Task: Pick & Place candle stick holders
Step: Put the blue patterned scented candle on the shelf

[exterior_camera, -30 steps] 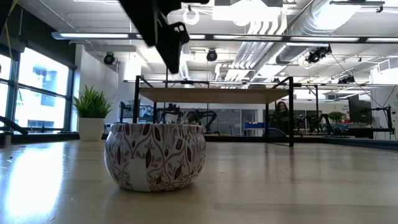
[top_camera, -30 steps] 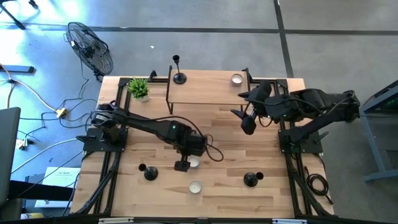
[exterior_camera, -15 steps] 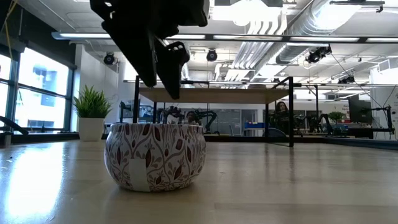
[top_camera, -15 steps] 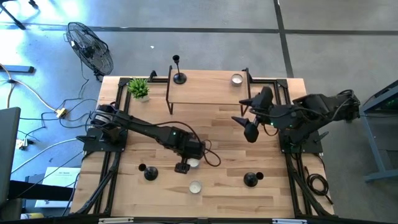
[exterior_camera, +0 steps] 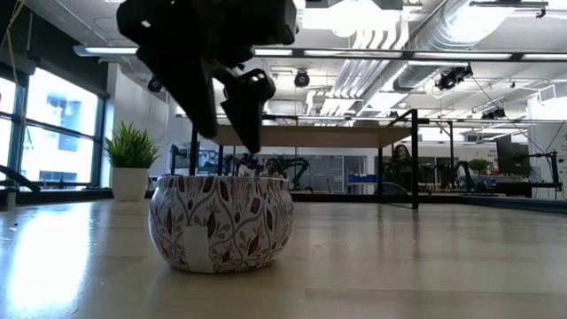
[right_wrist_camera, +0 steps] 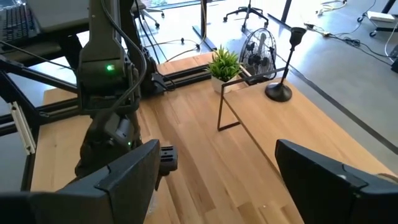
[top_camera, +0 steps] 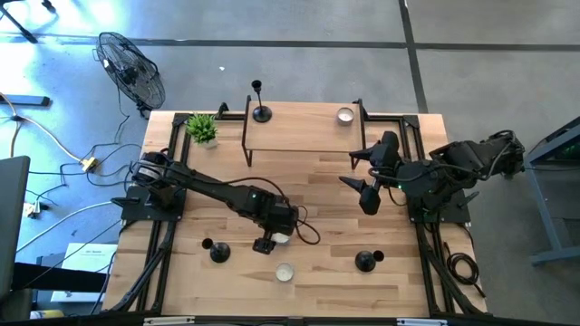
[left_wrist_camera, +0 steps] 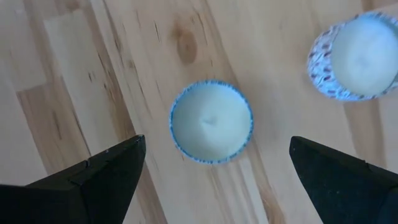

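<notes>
Hovering: left gripper (left_wrist_camera: 211, 180) fingers apart | above wax-filled tealight cup (left_wrist_camera: 211, 121)

Two dark jointed arms, black cables, small green indicator lights

I find no legible text, label, brand or number in any view. The patterned cup (exterior_camera: 221, 221) in my low view carries only a leaf print and a blank pale patch, with no lettering I can read.
</notes>
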Robot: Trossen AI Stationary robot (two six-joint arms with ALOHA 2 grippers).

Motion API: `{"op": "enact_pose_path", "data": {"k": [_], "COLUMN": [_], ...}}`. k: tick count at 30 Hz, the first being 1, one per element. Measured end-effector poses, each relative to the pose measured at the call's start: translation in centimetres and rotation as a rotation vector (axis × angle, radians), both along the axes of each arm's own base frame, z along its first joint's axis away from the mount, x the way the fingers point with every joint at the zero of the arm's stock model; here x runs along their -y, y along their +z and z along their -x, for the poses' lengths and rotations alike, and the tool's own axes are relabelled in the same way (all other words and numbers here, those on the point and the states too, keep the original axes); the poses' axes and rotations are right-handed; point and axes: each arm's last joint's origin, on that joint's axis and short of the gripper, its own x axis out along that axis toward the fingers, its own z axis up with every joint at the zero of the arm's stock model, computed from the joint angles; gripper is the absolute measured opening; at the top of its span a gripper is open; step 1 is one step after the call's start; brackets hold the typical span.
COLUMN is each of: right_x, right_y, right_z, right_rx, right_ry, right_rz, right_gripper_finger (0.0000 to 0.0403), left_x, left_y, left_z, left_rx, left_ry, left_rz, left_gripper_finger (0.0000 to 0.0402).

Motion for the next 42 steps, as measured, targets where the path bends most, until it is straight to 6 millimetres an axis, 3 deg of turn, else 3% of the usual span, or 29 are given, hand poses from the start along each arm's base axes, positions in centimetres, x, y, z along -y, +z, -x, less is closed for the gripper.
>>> {"op": "enact_pose_path", "data": {"k": [12,21,30,42], "right_x": [0.0,0.0,0.0,0.1], "right_y": [0.0,0.0,-0.1,-0.1], "right_z": [0.0,0.0,0.1,0.1], "right_rx": [0.005,0.005,-0.003,-0.005], "right_ry": [-0.013,-0.016,-0.023,-0.037], "right_rz": [0.006,0.004,-0.005,0.014], "right_gripper_finger": [0.0312,0.0312,0.0312,0.0312], "left_x": [0.2,0.7,0.3,0.3], "left_y": [-0.4,-2.1,-2.4,-2.4], "left_z": [-0.2,-1.1,-1.4,-1.4], "left_rx": [0.011,-0.010,0.032,0.031], "left_ry": [0.053,0.021,0.058,0.056], "left_rz": [0.094,0.158,0.010,0.011], "left_gripper_finger": [0.0390,0.0390,0.0390,0.0390]}}
